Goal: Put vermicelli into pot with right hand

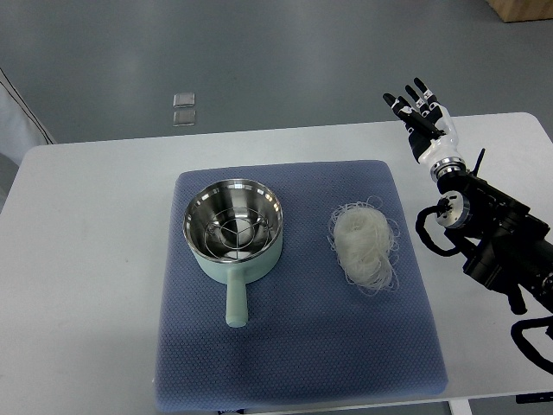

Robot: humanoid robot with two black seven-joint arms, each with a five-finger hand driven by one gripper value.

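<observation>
right hand (421,117), fingers spread and empty, poised over the counter's (86,259) far right edge; vermicelli (365,247) nest lies nearer and leftward on the mat (302,346), pot (233,226) further left beyond it.

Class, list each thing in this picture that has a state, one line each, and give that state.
pot: upright, holds only a wire rack, handle toward the camera
vermicelli: loose nest on the blue mat, outside the pot
right hand: open, holding nothing
</observation>
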